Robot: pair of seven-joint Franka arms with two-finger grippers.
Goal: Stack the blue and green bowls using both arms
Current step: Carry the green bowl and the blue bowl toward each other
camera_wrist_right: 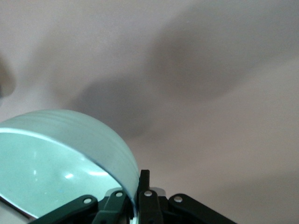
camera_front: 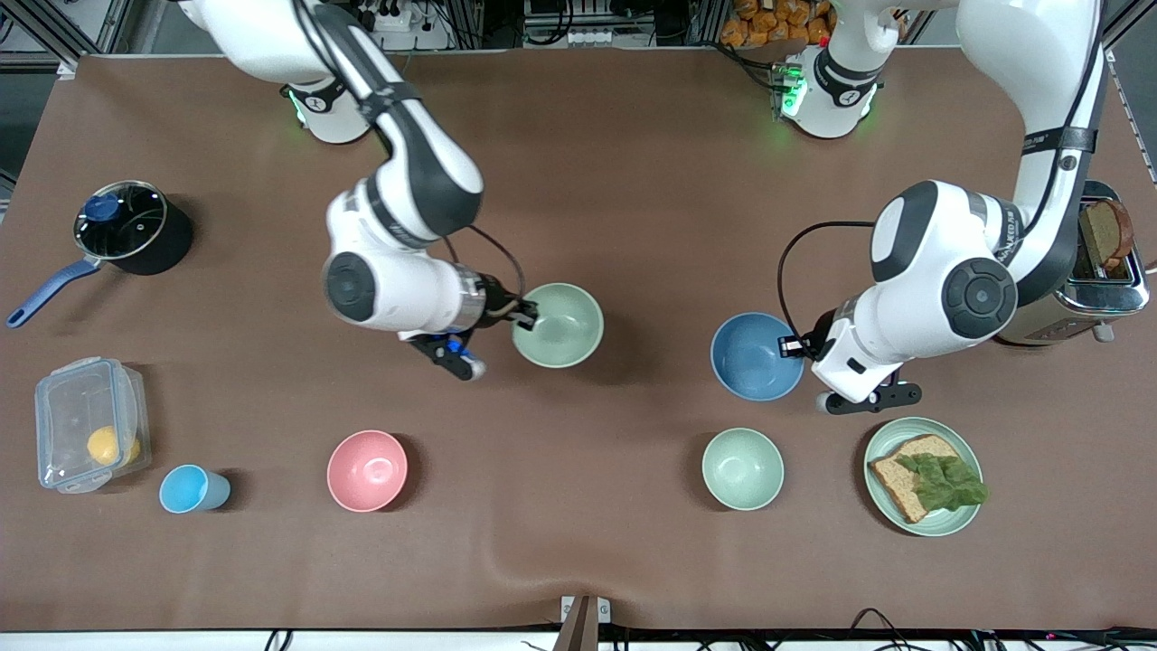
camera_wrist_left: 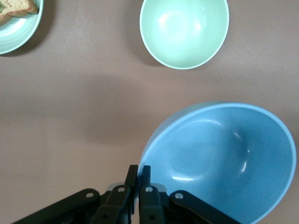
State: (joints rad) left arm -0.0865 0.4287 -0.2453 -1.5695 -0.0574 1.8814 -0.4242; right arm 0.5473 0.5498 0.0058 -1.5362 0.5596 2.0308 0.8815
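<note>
My right gripper [camera_front: 529, 314] is shut on the rim of the green bowl [camera_front: 558, 324] and holds it tilted a little above the middle of the table. In the right wrist view the fingers [camera_wrist_right: 145, 182] pinch the bowl's wall [camera_wrist_right: 56, 158]. My left gripper [camera_front: 795, 346] is shut on the rim of the blue bowl [camera_front: 756, 355], toward the left arm's end. In the left wrist view the gripper [camera_wrist_left: 139, 170] clamps the tilted blue bowl [camera_wrist_left: 219, 158] at its edge. The two bowls are well apart.
A paler mint bowl [camera_front: 743, 468] [camera_wrist_left: 184, 32] and a plate [camera_front: 972, 452] with bread and lettuce lie nearer the camera than the blue bowl. A pink bowl [camera_front: 367, 470], light-blue cup [camera_front: 190, 489], plastic container [camera_front: 86, 423], pot [camera_front: 126, 226] and toaster [camera_front: 1098, 271] also stand here.
</note>
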